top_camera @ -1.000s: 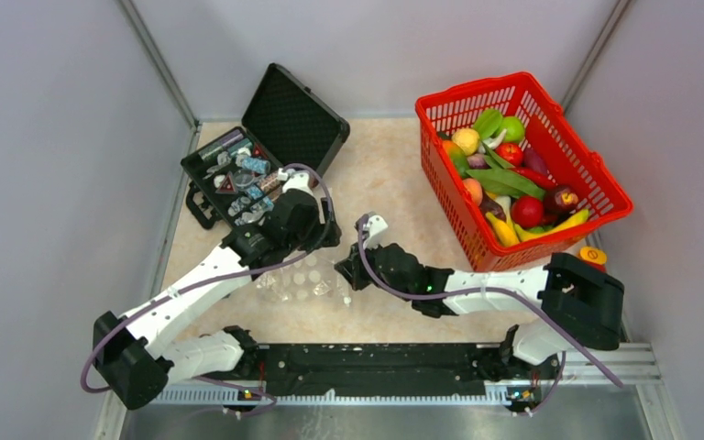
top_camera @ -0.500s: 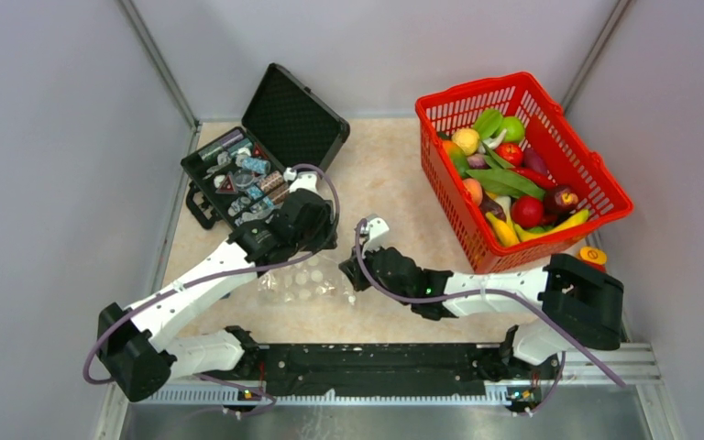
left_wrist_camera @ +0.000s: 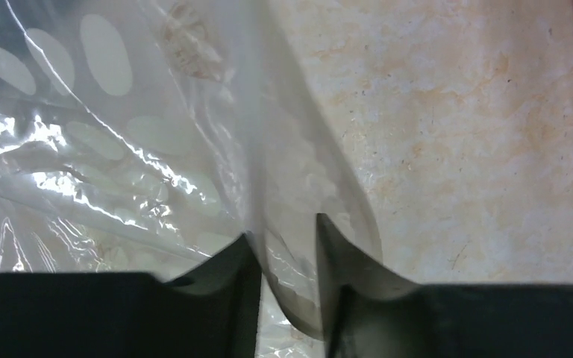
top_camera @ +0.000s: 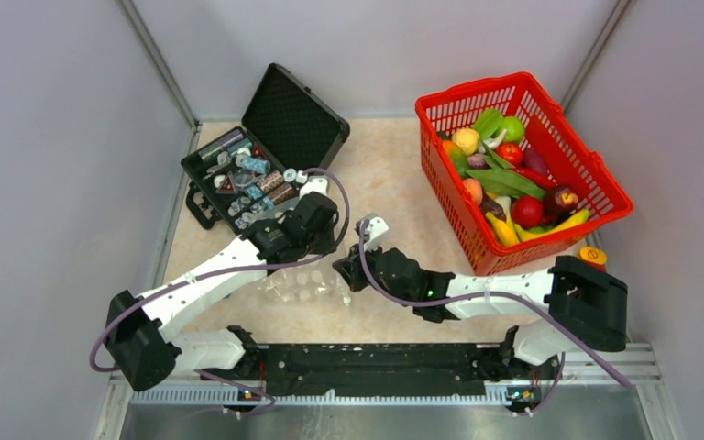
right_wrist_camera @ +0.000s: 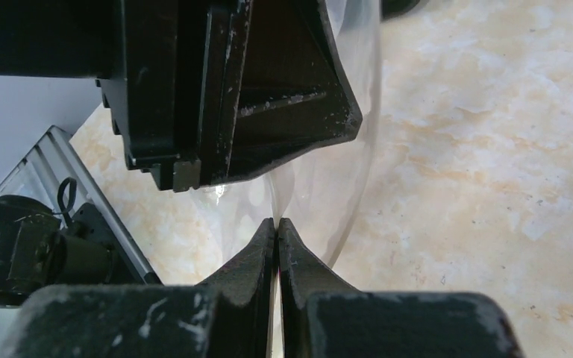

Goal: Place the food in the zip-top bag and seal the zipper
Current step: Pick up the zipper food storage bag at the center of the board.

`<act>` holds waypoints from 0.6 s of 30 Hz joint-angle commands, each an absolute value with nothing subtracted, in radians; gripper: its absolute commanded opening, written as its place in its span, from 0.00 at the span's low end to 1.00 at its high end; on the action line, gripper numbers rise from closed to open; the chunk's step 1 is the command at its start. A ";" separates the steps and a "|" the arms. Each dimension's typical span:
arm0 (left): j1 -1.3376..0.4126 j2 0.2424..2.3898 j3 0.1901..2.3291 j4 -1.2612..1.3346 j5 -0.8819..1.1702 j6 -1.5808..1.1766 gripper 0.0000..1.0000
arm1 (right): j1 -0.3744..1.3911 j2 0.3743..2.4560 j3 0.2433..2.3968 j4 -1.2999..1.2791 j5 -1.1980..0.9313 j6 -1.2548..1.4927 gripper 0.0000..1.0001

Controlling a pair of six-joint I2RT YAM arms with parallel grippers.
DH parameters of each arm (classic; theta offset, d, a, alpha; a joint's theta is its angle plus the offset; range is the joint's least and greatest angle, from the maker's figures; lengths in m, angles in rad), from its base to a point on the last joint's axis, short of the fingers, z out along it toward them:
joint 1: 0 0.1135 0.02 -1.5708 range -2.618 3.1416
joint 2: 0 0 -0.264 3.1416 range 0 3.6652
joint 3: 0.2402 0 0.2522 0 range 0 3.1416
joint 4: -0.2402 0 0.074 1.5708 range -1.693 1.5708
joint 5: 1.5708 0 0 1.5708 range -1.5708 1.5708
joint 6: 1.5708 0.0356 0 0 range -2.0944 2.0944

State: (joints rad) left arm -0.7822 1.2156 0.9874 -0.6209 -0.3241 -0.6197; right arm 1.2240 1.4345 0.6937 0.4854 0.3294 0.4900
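My right hand (right_wrist_camera: 277, 224) pinches the zip-top bag (top_camera: 301, 284) by the near edge of the worktop (top_camera: 385, 183), and my left hand (left_wrist_camera: 283, 233) is narrow around it.

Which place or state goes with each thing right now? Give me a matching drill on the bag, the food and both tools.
Things:
1. zip-top bag
2. food
3. left tool
4. right tool

Places or states:
A. in the red basket
B. shut on the bag's film
C. jaws apart, bag film between them
D. lying between the two tools

Pairs: 1-D, 2-A, 3-C, 4-B
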 commanded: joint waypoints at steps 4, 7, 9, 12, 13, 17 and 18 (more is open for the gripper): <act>-0.786 1.205 0.992 -0.598 -0.370 -0.609 0.07 | 1.237 1.387 0.686 0.555 0.295 0.500 0.00; -0.786 1.192 0.989 -0.598 -0.378 -0.598 0.00 | 1.237 1.356 0.673 0.544 0.259 0.499 0.10; -0.785 1.186 0.988 -0.602 -0.389 -0.591 0.00 | 1.237 1.321 0.670 0.518 0.238 0.510 0.22; -0.786 1.175 0.989 -0.606 -0.399 -0.578 0.00 | 1.237 1.248 0.660 0.485 0.222 0.525 0.30; -0.785 1.172 0.989 -0.605 -0.397 -0.571 0.00 | 1.237 1.228 0.660 0.462 0.242 0.535 0.32; -0.786 1.165 0.998 -0.598 -0.362 -0.549 0.00 | 1.204 1.216 0.729 0.285 0.305 0.572 0.45; -0.786 1.164 1.002 -0.598 -0.354 -0.548 0.00 | 1.189 1.232 0.753 0.246 0.294 0.576 0.45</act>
